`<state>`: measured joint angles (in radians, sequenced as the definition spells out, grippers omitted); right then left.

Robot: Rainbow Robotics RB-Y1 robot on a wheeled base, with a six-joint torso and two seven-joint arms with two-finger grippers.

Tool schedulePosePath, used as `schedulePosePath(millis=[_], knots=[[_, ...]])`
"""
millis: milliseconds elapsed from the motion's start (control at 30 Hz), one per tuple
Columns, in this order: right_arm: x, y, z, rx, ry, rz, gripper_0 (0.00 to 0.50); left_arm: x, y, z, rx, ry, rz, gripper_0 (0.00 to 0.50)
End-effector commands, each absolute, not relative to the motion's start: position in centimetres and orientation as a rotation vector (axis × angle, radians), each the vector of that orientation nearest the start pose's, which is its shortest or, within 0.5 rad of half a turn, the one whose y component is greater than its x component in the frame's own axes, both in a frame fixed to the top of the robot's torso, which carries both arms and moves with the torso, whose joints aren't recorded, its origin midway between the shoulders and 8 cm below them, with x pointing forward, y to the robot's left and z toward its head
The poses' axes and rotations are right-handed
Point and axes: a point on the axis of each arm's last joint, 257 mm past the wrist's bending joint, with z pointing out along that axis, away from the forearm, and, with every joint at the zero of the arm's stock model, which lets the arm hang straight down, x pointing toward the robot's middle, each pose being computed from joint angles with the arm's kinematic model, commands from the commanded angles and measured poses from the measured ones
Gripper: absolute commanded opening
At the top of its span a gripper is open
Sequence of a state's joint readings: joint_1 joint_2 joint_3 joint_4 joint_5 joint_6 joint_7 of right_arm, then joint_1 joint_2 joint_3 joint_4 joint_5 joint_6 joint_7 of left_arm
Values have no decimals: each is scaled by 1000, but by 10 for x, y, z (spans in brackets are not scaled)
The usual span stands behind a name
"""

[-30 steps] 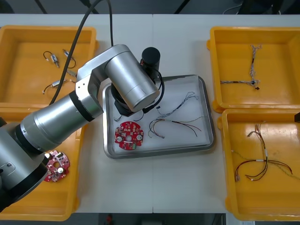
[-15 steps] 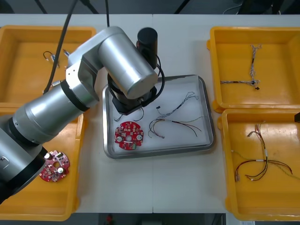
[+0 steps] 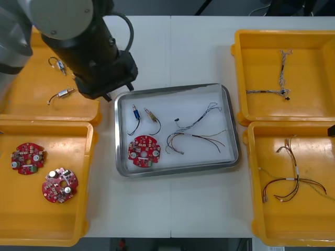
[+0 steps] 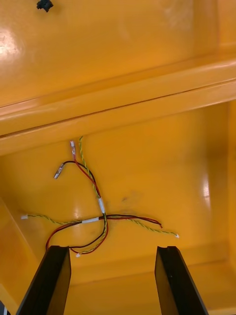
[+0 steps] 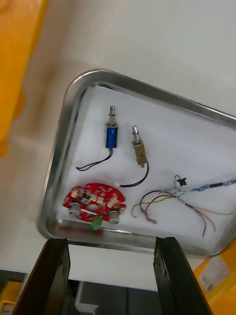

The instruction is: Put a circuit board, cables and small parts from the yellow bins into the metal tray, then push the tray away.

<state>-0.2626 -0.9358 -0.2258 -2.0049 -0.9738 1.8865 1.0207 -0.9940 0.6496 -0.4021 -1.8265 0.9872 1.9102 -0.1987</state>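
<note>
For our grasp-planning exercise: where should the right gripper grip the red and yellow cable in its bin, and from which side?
Grip the red and yellow cable at its sleeved crossing, where strands bunch; come from above, since it lies flat.

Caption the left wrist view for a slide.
Left gripper, open, facing the metal tray holding a red circuit board, two small metal parts and cables.

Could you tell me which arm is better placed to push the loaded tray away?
Probably left: the left gripper hangs open by the metal tray, while the right gripper hangs open over a cable in a yellow bin.
</note>
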Motion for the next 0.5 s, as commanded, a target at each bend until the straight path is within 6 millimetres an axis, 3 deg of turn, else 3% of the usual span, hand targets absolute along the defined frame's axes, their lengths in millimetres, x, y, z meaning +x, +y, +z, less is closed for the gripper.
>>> schedulePosePath(millis=[33, 233, 500], knots=[[394, -382, -142, 265, 2721, -28, 500, 457, 161, -46, -440, 2656, -270, 500], [405, -356, -140, 133, 2729, -72, 500, 450, 203, -36, -398, 2645, -178, 500], [409, -315, -140, -70, 2711, -67, 500, 434, 265, -46, -390, 2644, -71, 500]])
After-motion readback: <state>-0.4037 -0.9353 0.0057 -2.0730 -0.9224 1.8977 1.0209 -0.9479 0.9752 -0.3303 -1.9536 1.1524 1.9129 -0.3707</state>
